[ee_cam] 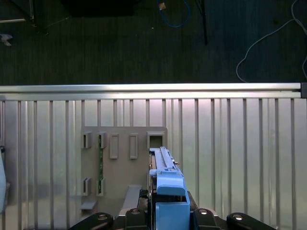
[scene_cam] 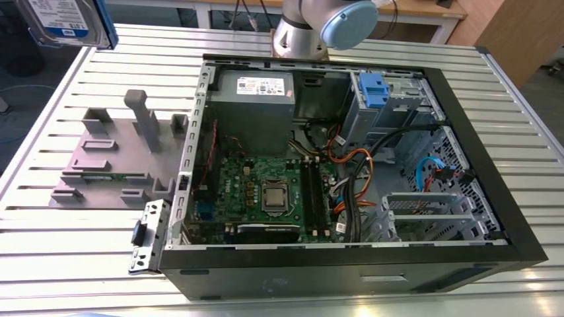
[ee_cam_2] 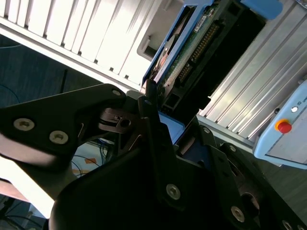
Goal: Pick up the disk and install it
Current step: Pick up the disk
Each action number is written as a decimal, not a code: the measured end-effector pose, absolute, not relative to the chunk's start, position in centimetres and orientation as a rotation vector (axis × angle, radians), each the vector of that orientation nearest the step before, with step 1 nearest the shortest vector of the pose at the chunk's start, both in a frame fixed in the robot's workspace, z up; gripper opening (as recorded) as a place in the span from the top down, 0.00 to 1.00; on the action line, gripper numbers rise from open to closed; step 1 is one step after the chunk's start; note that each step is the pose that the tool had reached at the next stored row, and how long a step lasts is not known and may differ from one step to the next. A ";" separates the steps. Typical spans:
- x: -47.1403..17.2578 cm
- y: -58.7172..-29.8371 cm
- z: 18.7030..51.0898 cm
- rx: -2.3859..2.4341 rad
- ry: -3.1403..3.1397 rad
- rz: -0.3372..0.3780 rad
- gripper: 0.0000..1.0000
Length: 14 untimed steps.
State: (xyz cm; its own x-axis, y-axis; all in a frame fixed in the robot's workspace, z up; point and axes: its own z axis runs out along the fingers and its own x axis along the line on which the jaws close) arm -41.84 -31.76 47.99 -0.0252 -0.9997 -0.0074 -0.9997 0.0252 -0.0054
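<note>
The disk point(scene_cam: 66, 23), silver with a white-and-blue label and a blue bracket, hangs high above the table at the exterior view's far left corner. The first wrist view looks down along its edge: the disk point(ee_cam: 164, 167) with its blue bracket end stands upright between my gripper point(ee_cam: 169, 213), which is shut on it. In the second wrist view the disk's point(ee_cam_2: 194, 45) green circuit board side faces the camera, rising out of the gripper point(ee_cam_2: 160, 112). It is held well above the grey plastic stand point(ee_cam: 122, 158).
An open black computer case point(scene_cam: 352, 267) lies on the slatted metal table point(scene_cam: 53, 264), showing motherboard, cables and a drive bay with a blue bracket point(scene_cam: 374, 89). The grey stand point(scene_cam: 115, 155) with upright posts sits beside the case. The arm's base point(scene_cam: 304, 30) rises behind it.
</note>
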 end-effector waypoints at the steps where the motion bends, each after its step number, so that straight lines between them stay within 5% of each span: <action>1: -41.8 -31.8 48.0 -2.187 2.243 0.002 0.63; 14: -41.8 -31.8 48.4 -2.187 2.243 0.002 0.63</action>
